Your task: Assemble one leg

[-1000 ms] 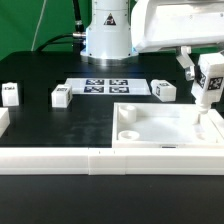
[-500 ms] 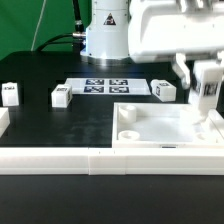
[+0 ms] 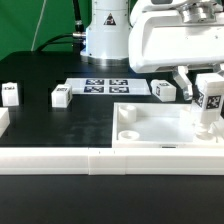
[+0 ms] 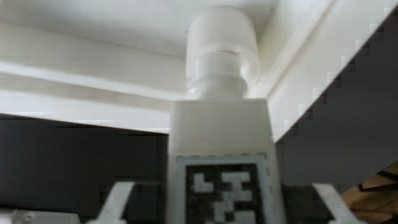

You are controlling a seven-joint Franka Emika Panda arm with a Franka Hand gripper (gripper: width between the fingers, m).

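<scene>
White leg (image 3: 208, 101) lower than before — fingers (image 3: 185, 82) still clamped, upright over panel (image 3: 150, 128).

The marker board (image 3: 105, 86) lies flat toward the far side of the black table (image 3: 50, 125), in front of a green backdrop (image 3: 40, 20). At the exterior view's right rests a large square white panel (image 3: 150, 146) with a raised rim and a round corner hole (image 3: 128, 131). A white rail (image 3: 60, 158) runs along the table's front, just beside the panel.

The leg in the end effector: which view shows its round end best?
The wrist view: the leg fills it, tag and round end clear. The exterior view shows it small, upright at the panel's corner.
</scene>
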